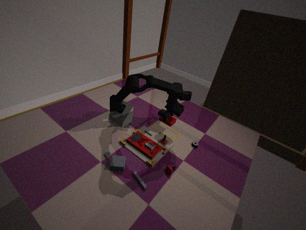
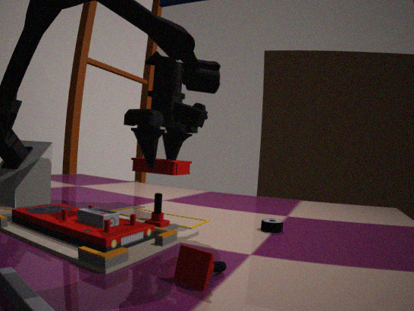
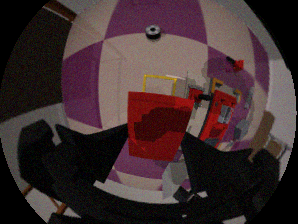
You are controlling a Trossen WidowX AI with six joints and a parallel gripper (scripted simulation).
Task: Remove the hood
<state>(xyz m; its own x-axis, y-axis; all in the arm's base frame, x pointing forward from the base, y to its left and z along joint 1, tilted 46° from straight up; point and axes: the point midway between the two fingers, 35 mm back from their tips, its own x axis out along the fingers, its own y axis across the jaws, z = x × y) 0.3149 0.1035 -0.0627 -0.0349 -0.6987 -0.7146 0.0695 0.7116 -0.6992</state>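
Clamped in the gripper [image 1: 166, 118] [image 2: 161, 163] [image 3: 157, 132], the red hood [image 1: 171, 120] [image 2: 163, 167] [image 3: 159, 117] hangs above the checkered floor [image 1: 179, 179] [image 2: 322, 281] [image 3: 117, 60], already off the toy car [image 1: 143, 143] [image 2: 49, 221] [image 3: 216, 120]; lowering it inside the yellow outline [image 1: 171, 130] [image 2: 189, 227] [image 3: 160, 76], releasing and getting the fingers away from it remain

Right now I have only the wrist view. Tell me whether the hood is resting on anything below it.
Observer: It isn't. The exterior view shows open air beneath the hood, with the gripper shut on it.

Operator: Good. Now describe how that black post by the car stands.

Observer: From the exterior view, the black post rises upright from its red base, beside the car.
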